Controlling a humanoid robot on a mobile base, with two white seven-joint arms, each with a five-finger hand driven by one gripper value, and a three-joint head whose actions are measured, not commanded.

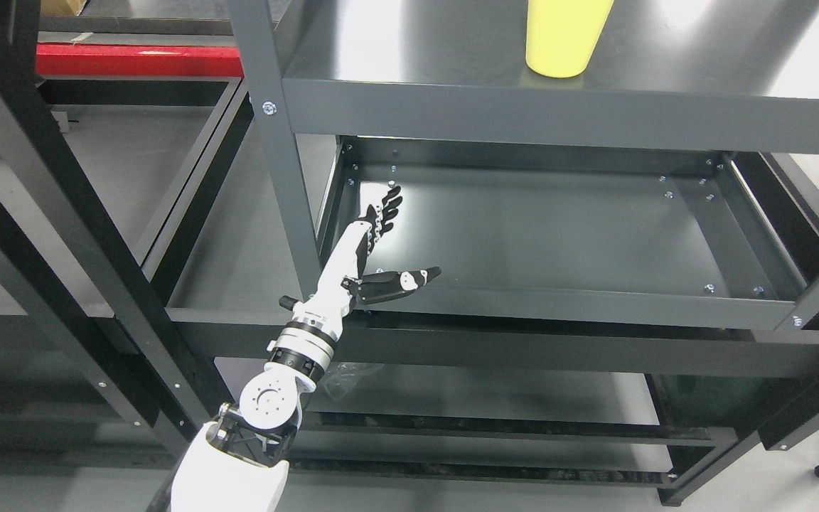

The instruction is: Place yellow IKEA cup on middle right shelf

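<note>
Close to me the left hand (370,245) reaches over the front lip of the lower shelf (566,235), fingers (387,206) stretched straight and thumb held apart, holding nothing. Farther, the yellow cup (559,35) stands on the upper shelf (665,64).

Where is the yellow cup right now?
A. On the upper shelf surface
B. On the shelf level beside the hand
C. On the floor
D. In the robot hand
A: the yellow cup stands on the upper shelf, while the left robot hand below is open and empty.
</note>
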